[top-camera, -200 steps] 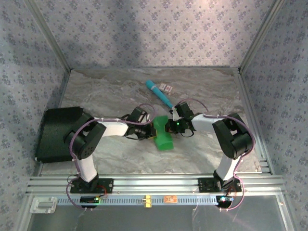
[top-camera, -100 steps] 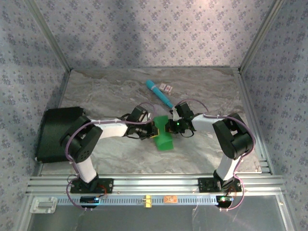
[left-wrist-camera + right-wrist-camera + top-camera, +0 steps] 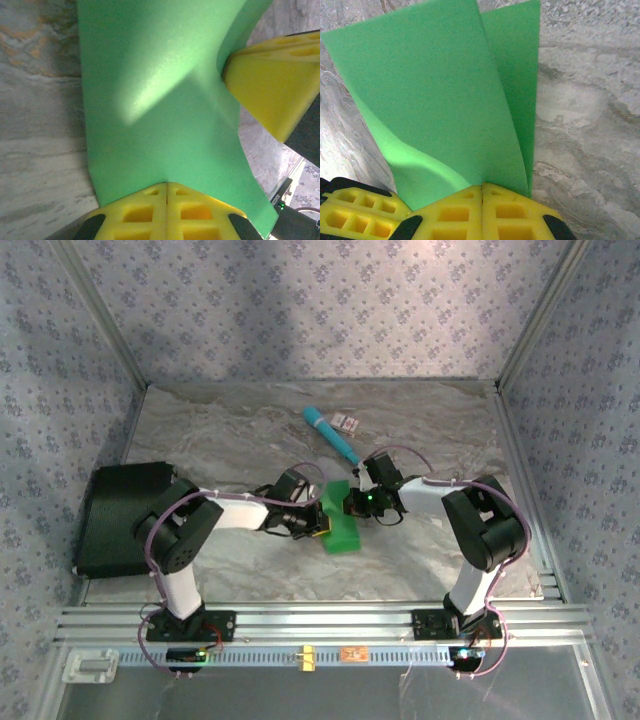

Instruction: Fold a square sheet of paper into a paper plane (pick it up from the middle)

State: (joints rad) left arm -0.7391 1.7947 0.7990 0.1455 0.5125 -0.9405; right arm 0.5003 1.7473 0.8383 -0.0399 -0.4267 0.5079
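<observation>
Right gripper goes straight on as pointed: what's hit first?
The square sheet of paper that the right gripper is shut on; it stands straight ahead. Beyond it probably the table, depth unclear.

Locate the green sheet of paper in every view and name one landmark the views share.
Top external: the square sheet of paper is mid-table, between the two wrists.
Left wrist: it runs up the middle from the left gripper at the bottom edge.
Right wrist: it fans up and left from the right gripper at the bottom edge.
Shared landmark: the grey marbled table.
</observation>
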